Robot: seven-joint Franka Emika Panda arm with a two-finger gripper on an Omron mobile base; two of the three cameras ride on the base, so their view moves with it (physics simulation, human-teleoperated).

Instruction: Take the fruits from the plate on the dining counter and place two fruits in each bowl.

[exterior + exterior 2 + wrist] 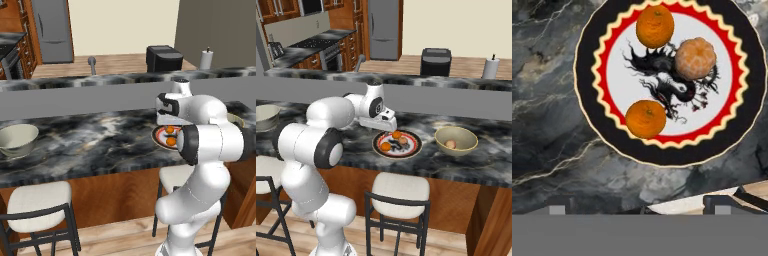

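Fingers [636, 209] spread, empty, above bench [552, 125]. Three fruits [645, 118] on plate [592, 50] just ahead of fingers. Risk: round fruit rolling off pads on off-centre closing.

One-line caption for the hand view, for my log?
Hand camera looks down on the plate holding three fruits on the marbled dining counter.
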